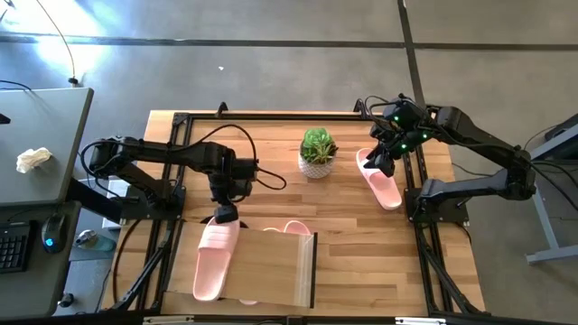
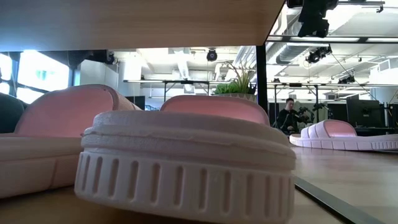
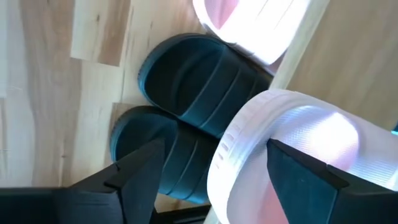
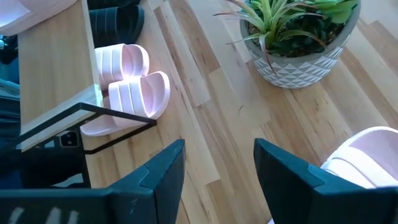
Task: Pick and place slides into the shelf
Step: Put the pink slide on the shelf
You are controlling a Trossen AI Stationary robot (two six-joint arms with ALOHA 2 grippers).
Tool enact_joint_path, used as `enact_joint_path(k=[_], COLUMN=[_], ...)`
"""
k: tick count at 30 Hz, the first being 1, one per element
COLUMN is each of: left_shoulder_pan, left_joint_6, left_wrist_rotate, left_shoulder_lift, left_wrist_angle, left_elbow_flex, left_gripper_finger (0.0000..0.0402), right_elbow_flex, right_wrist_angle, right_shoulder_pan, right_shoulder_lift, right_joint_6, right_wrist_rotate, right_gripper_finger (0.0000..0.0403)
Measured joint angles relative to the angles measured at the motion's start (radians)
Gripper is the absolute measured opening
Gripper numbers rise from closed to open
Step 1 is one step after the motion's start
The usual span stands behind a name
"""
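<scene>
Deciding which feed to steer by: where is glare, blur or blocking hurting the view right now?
Left wrist view: the pink slide between the fingers glares white. Low view: a close pink slide fills the frame, blocking most of the table; bright windows behind. High view: evenly lit, with the shelf clear. Right wrist view: the plant is sharp.

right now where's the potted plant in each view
high view: potted plant at upper centre of the table, between the arms.
low view: its leaves show at centre right, behind the near pink slide.
left wrist view: not in it.
right wrist view: top right.
shared landmark: the pink slide beside the plant.
</scene>
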Motion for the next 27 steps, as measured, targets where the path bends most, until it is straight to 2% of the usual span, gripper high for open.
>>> enact_joint_path(k=[4,9,12,24,27], left_shoulder_pan=[0.000,0.001,0.003,0.135,0.169], left_joint_6=[-0.002,-0.011,-0.006,0.058,0.061], left_wrist_rotate=[0.007,0.104,0.092,0.093,0.142], left_shoulder_lift=[0.000,0.000,0.000,0.000,0.000], left_wrist_angle=[0.005,0.053,0.053,0.057,0.083], left_elbow_flex=[0.000,0.000,0.000,0.001,0.001], left_gripper_finger=[0.0273,0.0276,0.0276,0.0276,0.0276], right_elbow_flex=[0.000,0.000,0.000,0.000,0.000], right_wrist_angle=[0.000,0.000,0.000,0.001,0.001], right_shoulder_pan=[0.000,0.000,0.000,0.000,0.000], right_shoulder_lift=[0.000,0.000,0.000,0.000,0.000], right_joint_6=[0.000,0.002,0.000,0.006,0.008], right_wrist_rotate=[0.000,0.000,0.000,0.000,0.000], right_gripper_finger=[0.0181,0.0181,0.0181,0.0181,0.0181])
